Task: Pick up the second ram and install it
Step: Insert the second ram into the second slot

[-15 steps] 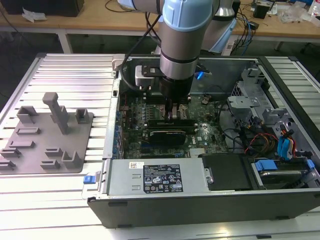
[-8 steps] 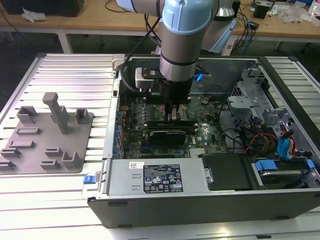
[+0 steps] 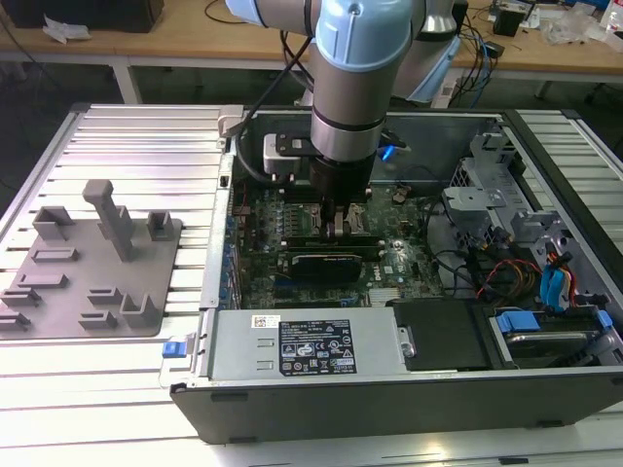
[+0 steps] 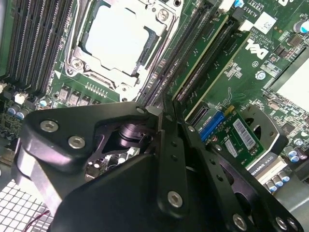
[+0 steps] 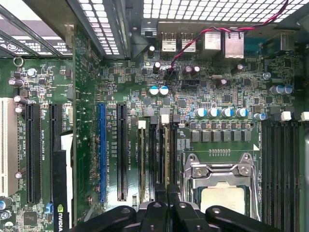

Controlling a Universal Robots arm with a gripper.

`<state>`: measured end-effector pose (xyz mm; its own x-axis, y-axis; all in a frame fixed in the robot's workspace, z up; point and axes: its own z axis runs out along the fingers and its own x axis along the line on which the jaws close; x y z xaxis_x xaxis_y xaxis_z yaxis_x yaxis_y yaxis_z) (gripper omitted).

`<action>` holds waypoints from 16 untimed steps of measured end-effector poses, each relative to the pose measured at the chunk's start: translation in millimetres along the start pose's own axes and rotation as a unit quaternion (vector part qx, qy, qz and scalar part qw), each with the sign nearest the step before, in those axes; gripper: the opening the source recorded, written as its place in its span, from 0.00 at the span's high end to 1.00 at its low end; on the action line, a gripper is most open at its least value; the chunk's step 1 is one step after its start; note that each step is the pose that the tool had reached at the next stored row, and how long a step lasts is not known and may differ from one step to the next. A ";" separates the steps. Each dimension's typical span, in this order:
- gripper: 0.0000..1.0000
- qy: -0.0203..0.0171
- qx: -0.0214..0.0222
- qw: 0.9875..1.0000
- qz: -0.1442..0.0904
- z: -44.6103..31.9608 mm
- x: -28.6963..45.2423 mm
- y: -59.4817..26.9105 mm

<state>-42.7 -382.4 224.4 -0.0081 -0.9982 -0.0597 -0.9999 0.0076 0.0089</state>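
Green ram stick [image 4: 205, 65] sits by the processor socket [image 4: 120, 41]; gripper [image 4: 166, 118] pinched shut on its edge. Install step underway; needs straight downward push, I'd say.

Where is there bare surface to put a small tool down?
The ribbed table is bare behind the grey fixture plate and in front of it. Inside the computer case it is crowded: the gripper hangs over the motherboard, with cables beside.
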 end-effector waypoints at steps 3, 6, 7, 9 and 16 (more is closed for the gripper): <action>0.91 0.000 0.000 1.000 0.000 0.2 0.0 0.0; 0.90 0.000 0.000 1.000 0.000 0.6 -0.1 -0.1; 0.84 0.000 0.000 1.000 0.000 0.5 -0.1 -0.1; 0.84 0.000 0.000 1.000 0.000 -0.3 0.0 0.0; 0.84 0.000 0.000 1.000 0.000 -33.2 -2.0 0.3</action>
<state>-42.7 -382.4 257.7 -0.0080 -0.9982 -0.0599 -0.9999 0.0076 0.0082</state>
